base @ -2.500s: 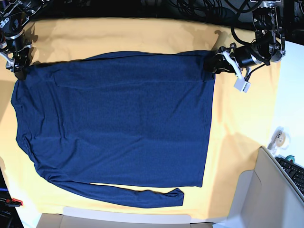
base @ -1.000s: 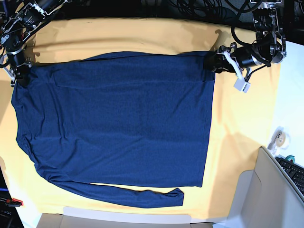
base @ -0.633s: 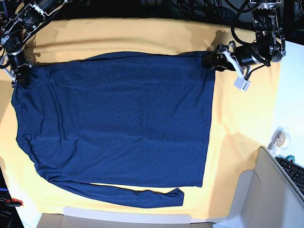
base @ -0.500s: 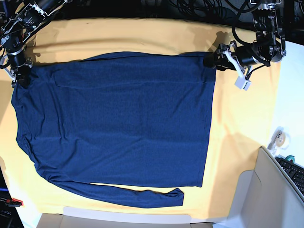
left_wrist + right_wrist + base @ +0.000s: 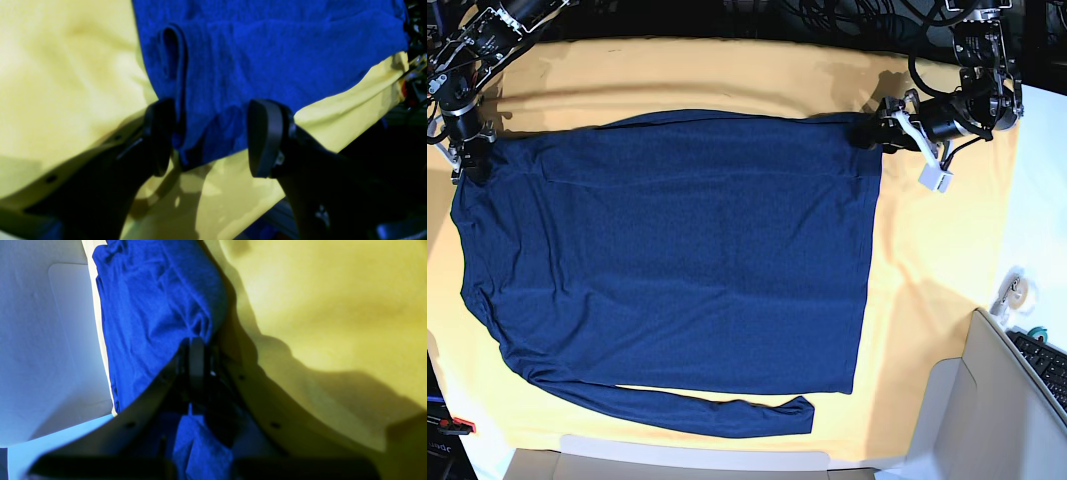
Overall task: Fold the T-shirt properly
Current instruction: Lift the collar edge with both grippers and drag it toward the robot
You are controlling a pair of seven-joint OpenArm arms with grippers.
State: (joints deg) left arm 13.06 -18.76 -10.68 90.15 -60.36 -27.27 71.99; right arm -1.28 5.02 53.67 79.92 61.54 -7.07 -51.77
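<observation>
The left gripper (image 5: pixel 206 136) was seen with its jaws spread wide, one on each side of a corner of the shirt (image 5: pixel 667 260), nothing being clamped; a small raised fold of the fabric was visible just ahead of one finger (image 5: pixel 160 133). The right gripper (image 5: pixel 197 360) was seen closed, with a bunched edge of the shirt pinched between its jaws and more fabric hanging below them.

Beyond both grippers, the shirt was laid out nearly flat across a yellow cloth (image 5: pixel 937 300), its body stretched between the two arms along the far edge, and one long sleeve (image 5: pixel 727 410) was laid along the near edge, well apart from either gripper.

The fabric was judged thin, soft and light, without stiffness of its own: it would be expected to sag, wrinkle and drag where it is lifted from a single point. A hold is best taken at corners or seams, where layers are doubled, and with both grippers at matching points so that the edge is kept straight. Some risk was judged of the yellow cloth being pinched together with the shirt.
</observation>
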